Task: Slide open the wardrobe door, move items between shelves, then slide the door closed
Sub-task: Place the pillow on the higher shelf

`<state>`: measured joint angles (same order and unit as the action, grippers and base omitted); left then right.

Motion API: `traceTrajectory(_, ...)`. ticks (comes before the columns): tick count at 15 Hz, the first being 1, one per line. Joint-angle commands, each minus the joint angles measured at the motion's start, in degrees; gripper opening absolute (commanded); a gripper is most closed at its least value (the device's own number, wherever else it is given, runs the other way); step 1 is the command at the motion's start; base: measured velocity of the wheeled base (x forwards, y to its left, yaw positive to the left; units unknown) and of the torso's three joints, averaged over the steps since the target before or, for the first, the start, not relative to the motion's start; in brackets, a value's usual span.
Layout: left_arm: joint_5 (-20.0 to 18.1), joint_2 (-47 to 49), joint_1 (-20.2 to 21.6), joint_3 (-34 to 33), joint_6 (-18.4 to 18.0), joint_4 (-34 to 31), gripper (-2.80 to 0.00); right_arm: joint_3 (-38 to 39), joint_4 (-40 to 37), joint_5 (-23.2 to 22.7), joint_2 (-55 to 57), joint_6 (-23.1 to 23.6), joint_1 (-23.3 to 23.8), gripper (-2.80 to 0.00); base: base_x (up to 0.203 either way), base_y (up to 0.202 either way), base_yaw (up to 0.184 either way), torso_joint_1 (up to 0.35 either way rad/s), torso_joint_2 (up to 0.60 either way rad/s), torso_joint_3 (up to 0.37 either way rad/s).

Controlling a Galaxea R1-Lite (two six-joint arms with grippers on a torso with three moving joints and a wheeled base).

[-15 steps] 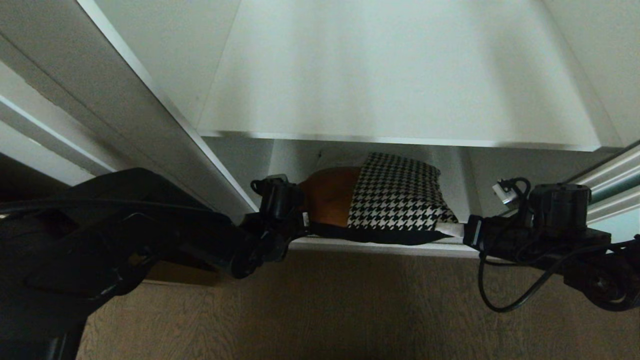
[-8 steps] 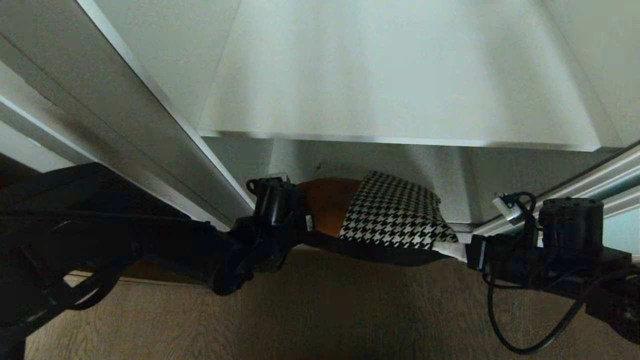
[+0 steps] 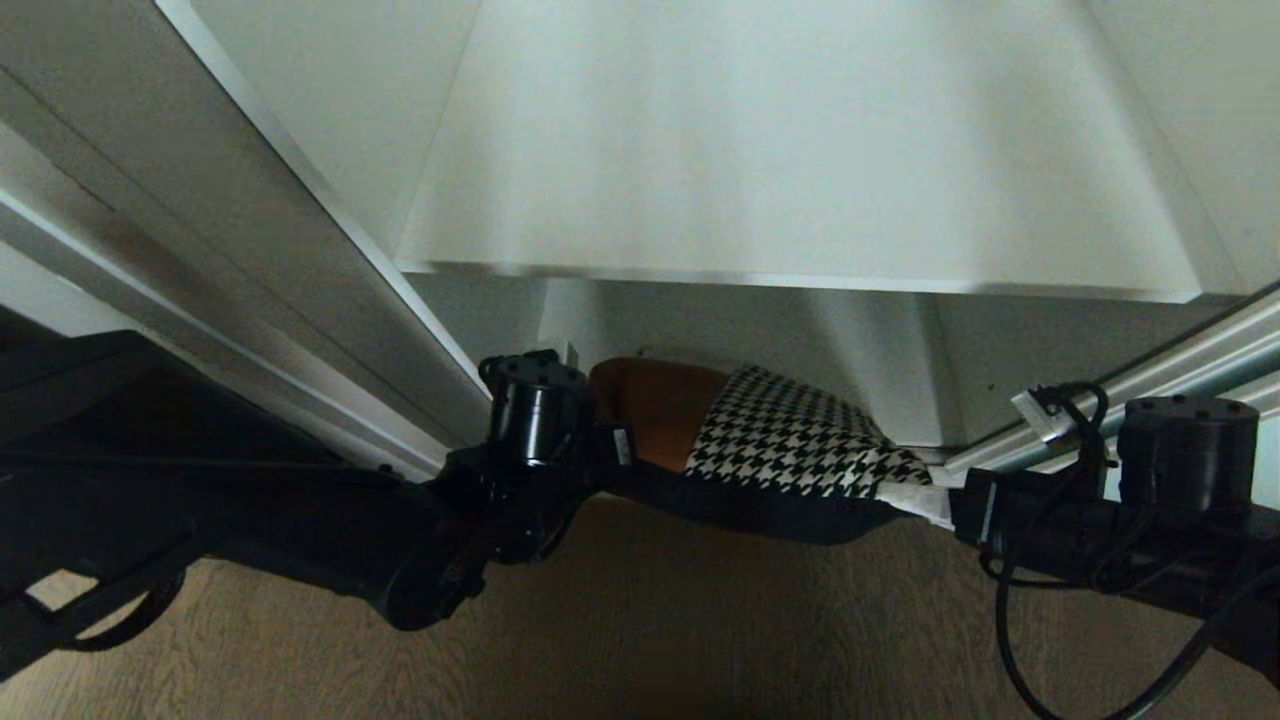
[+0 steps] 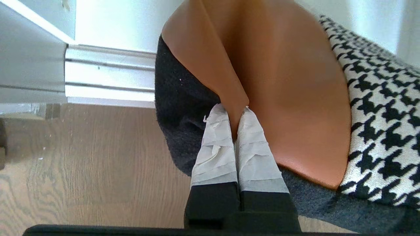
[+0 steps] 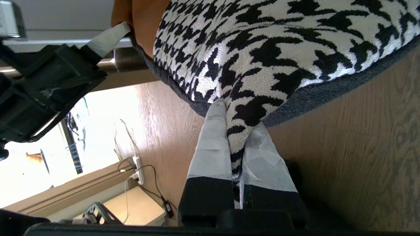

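place: home bedroom | cues: white wardrobe shelves (image 3: 800, 180), wood floor (image 3: 700, 630)

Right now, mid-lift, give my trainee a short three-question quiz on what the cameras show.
1. True or false: the cushion lies flat on the lower shelf.
2. Which piece does the left gripper pinch: A rust-brown, B houndstooth, C white?
3. Fill in: the right gripper is shut on the cushion's ___ piece.

Key: 1 false, it hangs between both grippers over the wooden floor. 2 A. 3 houndstooth.
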<state>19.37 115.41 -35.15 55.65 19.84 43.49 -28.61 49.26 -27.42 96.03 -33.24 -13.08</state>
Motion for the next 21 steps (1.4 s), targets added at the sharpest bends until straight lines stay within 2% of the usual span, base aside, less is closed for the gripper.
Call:
traceTrajectory(1,0.1,-1.1,-0.1,0.3,0.0,0.2,-2.80,0.3,0.2,-0.3,-0.5,-0.1,0.3,-2.80,0.000,0.000,0.000,0.000,0.00,0.000)
traceTrajectory(5,0.1,-2.6,-0.2,0.1,0.0,0.6,-2.80,1.3,0.2,-0.6,-3.8,-0.1,-0.6,-2.80,0.000,0.000,0.000,0.000,0.00,0.000)
traceTrajectory(8,-1.9,-4.4,-0.8,-0.4,0.1,0.6,-2.80,0.5,-0.2,-1.1,-6.3,-0.4,0.0,-2.80,0.000,0.000,0.000,0.000,0.00,0.000)
traceTrajectory(12,-3.0,-6.8,-2.5,-1.0,0.4,0.5,-2.80,-1.1,-3.3,-1.8,-9.4,-6.4,-1.6,-2.80,0.000,0.000,0.000,0.000,0.00,0.000)
traceTrajectory(16,-7.2,-13.6,-2.9,-4.8,0.6,0.2,-2.80,-0.7,-6.5,-4.4,-15.2,-7.0,-1.7,-2.80,0.000,0.000,0.000,0.000,0.00,0.000)
traceTrajectory(18,-7.7,-15.3,-2.9,-7.0,0.6,0.3,-2.80,-1.5,-10.6,-6.0,-17.6,-6.9,-1.7,-2.80,0.000,0.000,0.000,0.000,0.00,0.000)
traceTrajectory(21,-7.7,-15.3,-2.8,-8.0,0.6,0.7,-2.80,-1.3,-10.8,-6.9,-17.8,-7.0,-1.8,-2.80,0.000,0.000,0.000,0.000,0.00,0.000)
